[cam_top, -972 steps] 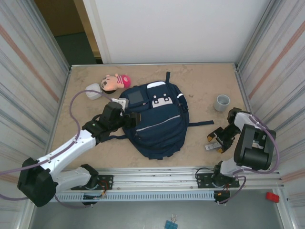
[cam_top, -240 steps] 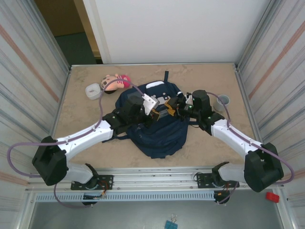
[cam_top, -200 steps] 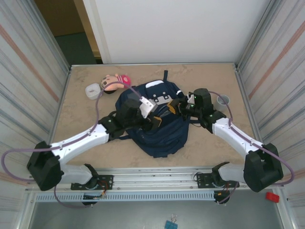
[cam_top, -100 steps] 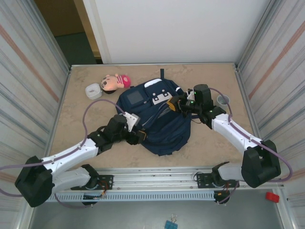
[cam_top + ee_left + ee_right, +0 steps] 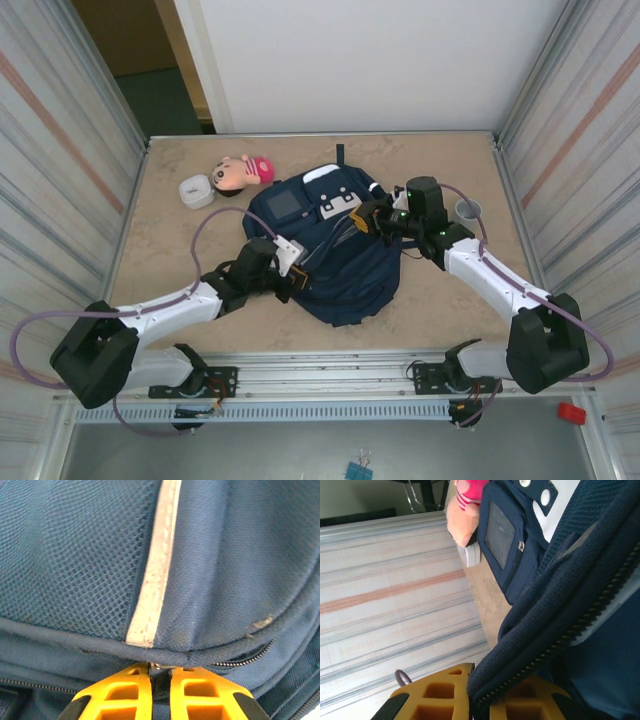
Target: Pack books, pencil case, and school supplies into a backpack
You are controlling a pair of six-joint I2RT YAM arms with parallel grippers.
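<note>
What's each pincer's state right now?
Left pincer: shut, pinching the backpack at its seam.
Right pincer: shut on the backpack's zippered edge.

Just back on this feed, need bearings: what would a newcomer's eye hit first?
The big navy backpack at centre, gripped from two sides. The left tool is pinched shut at its near-left seam, the right tool clamped on its zippered right edge. A pink doll lies far left.
</note>
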